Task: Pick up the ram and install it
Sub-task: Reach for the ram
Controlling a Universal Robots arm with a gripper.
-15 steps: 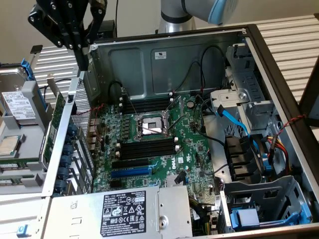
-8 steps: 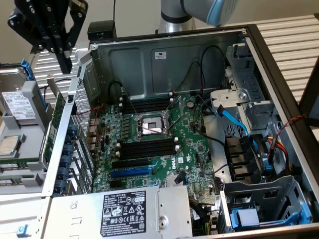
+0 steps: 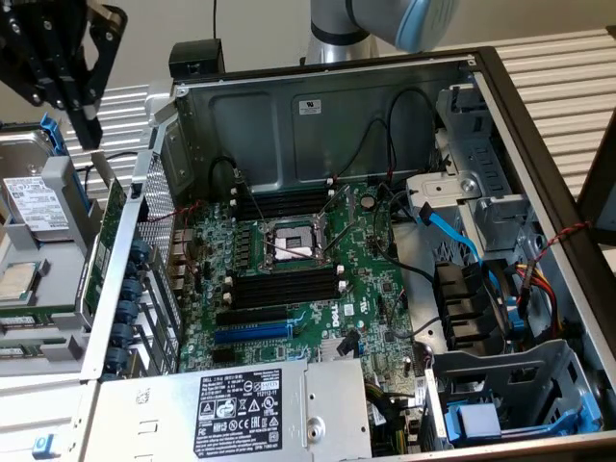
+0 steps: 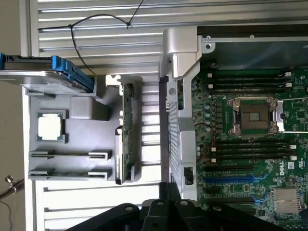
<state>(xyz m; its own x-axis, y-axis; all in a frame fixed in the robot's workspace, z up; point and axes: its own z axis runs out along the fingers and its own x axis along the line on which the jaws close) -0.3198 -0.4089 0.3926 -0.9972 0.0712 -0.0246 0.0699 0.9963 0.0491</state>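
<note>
1. The ram [image 4: 127,139] is a long, thin, flat green stick. It stands on its long edge in a groove of the grey holder [image 4: 77,159], near the processor chip. We cannot make out its label or chips.
2. The claw [image 3: 87,130] hangs above the holder toward the exterior view's left, well apart from the ram. It is clenched and carries nothing.
3. We judge the work to be at the pick-up step, with the ram not yet taken from its groove and nothing installed.
4. In our judgement a hold on the stick calls for the fingers to part and come down square over its narrow top edge. They would have to clear the holder's walls on either side, since the board is thin and gives little to pinch.
5. The holder looks like matt moulded plastic, with ribs and pockets. One pocket holds a square processor chip [image 4: 50,127] with a dull metal lid. A hard drive [image 3: 34,202] with blue rails sits in the holder too.
6. Inside the case, the green motherboard [image 3: 375,289] carries long black memory slots [image 3: 289,284], all empty, on both sides of the square processor socket [image 3: 294,243].
7. A blue expansion slot [image 3: 252,332] lies near them, and the case walls are bare sheet metal.
8. Everything rests on a counter [image 4: 96,29] of pale, ridged metal slats.
</note>
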